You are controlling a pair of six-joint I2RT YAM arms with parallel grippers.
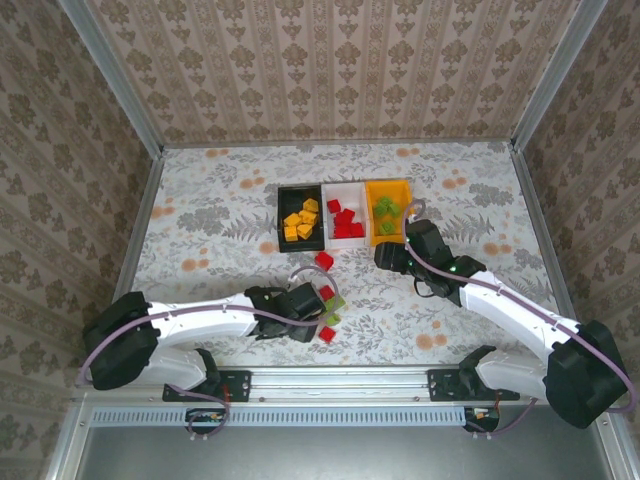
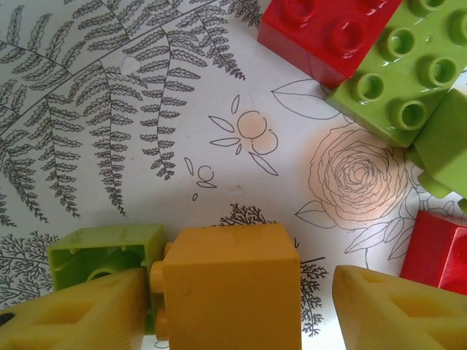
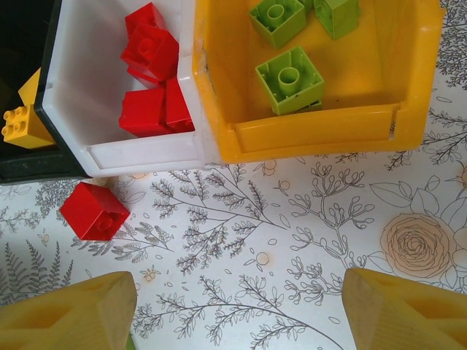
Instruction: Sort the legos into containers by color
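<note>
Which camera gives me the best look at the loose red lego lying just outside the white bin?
Right wrist: the red lego sits close and sharp by the white bin's near corner, its edges distinct. In top external it is a small red spot in front of that bin.

Table point(image 1: 200, 230), floral-patterned surface. Toward the far edge, centred: black bin point(image 1: 281, 215), white bin point(image 1: 343, 187) and orange-yellow bin point(image 1: 388, 184), in a row. Red brick point(image 1: 324, 260) just before the white bin. Red, green and orange-yellow brick cluster point(image 1: 327, 333) near the near edge.
</note>
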